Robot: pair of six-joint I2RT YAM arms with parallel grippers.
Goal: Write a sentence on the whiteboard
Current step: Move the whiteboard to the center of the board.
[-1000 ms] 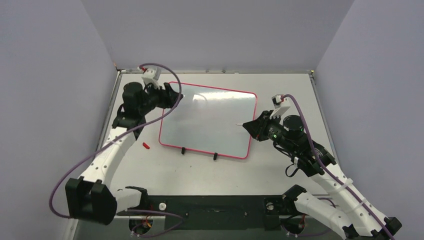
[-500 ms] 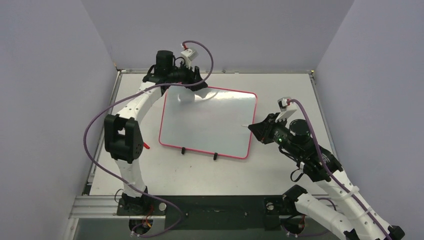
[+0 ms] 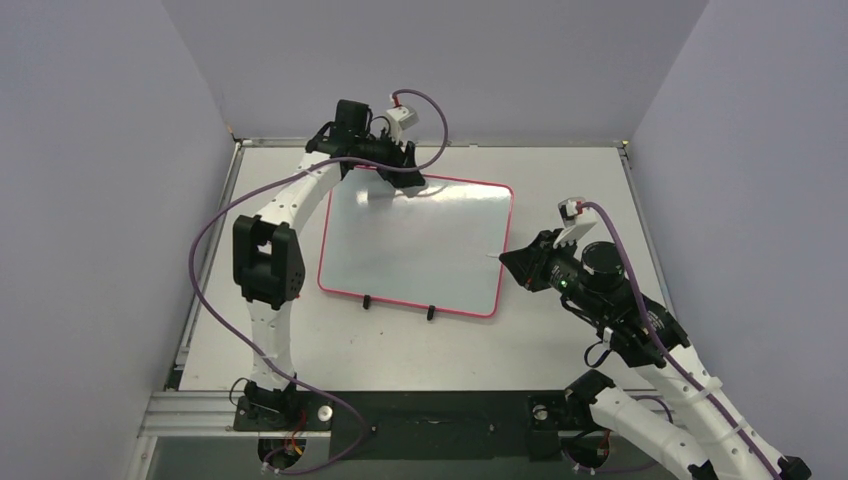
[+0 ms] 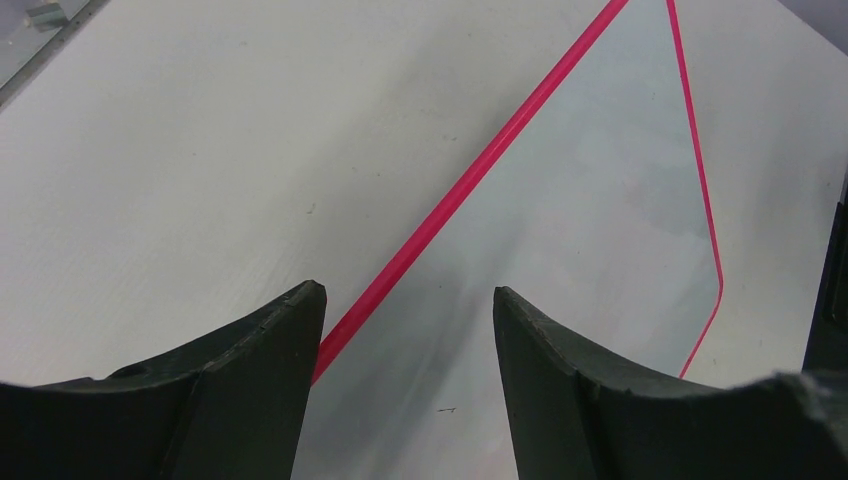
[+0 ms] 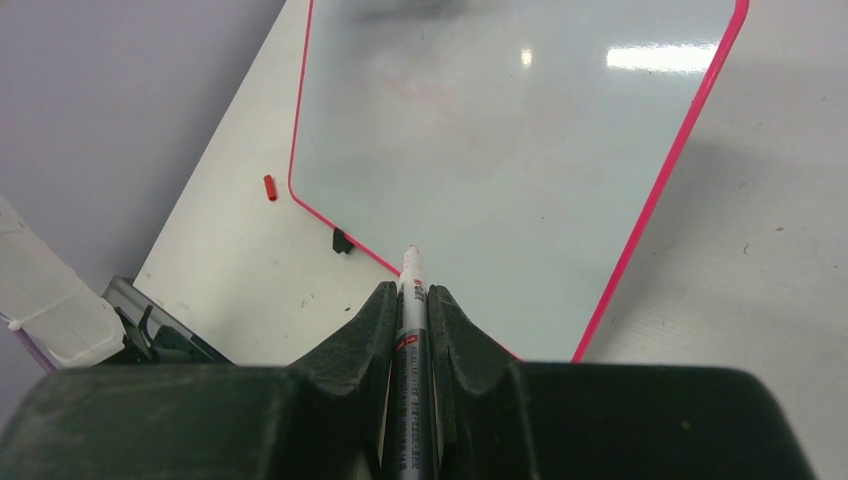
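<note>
Over whiteboard (image 3: 430,250) far edge, left gripper (image 4: 408,292) wide open, empty; right gripper (image 5: 412,295) clamped on marker (image 5: 409,380).

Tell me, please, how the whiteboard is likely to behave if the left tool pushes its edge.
The whiteboard looks thin, flat and rigid, so it would probably slide as one piece rather than bend. Its glossy face shows bright glare, so a grip may slip on it. Nothing visible pins it to the smooth table, so an off-centre push could turn it.

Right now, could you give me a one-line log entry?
left gripper open above whiteboard edge | right gripper shut on marker | no writing visible
</note>
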